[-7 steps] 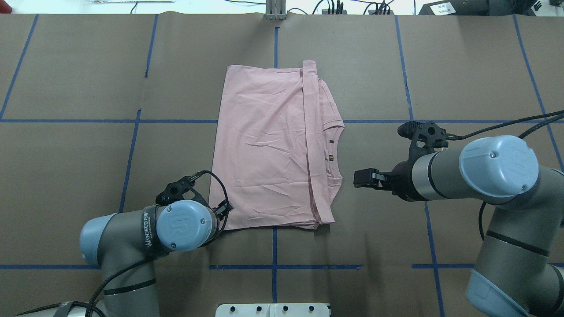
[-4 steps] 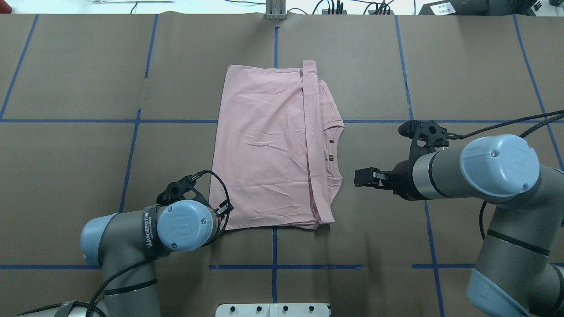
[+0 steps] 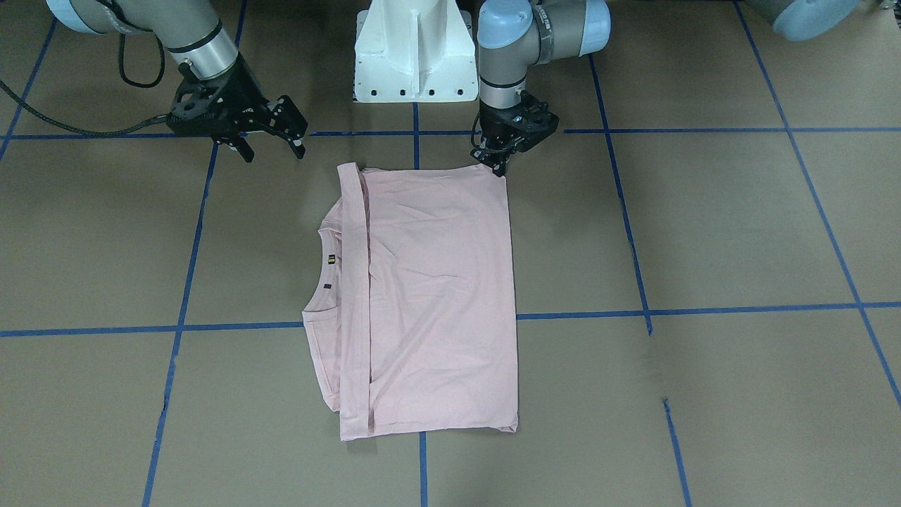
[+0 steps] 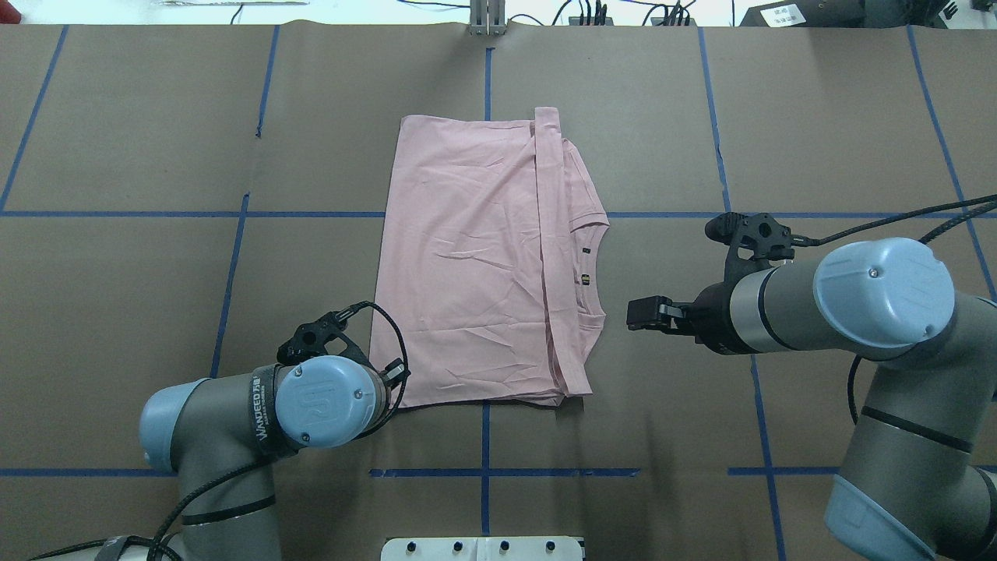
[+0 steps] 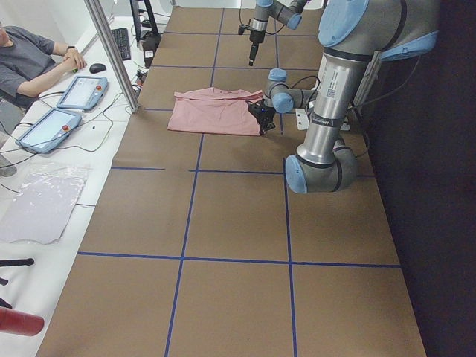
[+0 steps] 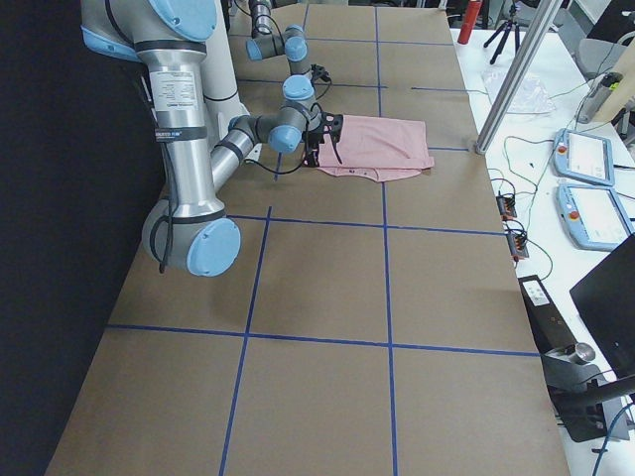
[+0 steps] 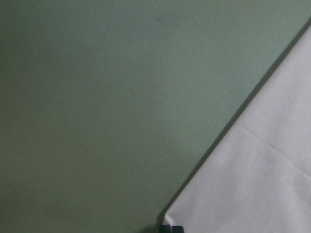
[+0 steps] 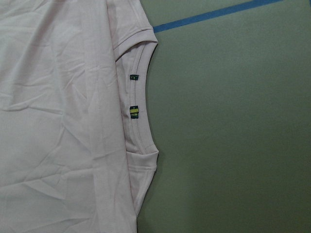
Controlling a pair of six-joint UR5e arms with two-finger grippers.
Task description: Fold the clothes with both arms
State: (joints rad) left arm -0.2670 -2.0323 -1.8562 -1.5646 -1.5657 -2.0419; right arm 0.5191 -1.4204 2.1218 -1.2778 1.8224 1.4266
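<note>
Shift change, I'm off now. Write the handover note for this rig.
Left gripper: down at the T-shirt corner nearest its side; shut.
Right gripper: open, empty, off the collar side, clear of the cloth.
T-shirt: flat on the table, plain side up.
Done: folded to a rectangle, sleeves out of sight.
Left: probably grasp with both and fold again.

The overhead camera looks forward and down on the table (image 4: 156, 156) from behind the white base (image 4: 483, 548); the front camera faces that base from opposite, steeply down. Both take in the whole shirt (image 4: 475, 265). Two side cameras look along the table from its ends, far back. The right wrist camera hangs close over the shirt's neckline (image 8: 141, 97); the left one, seemingly closer, shows one corner (image 7: 204, 208).
</note>
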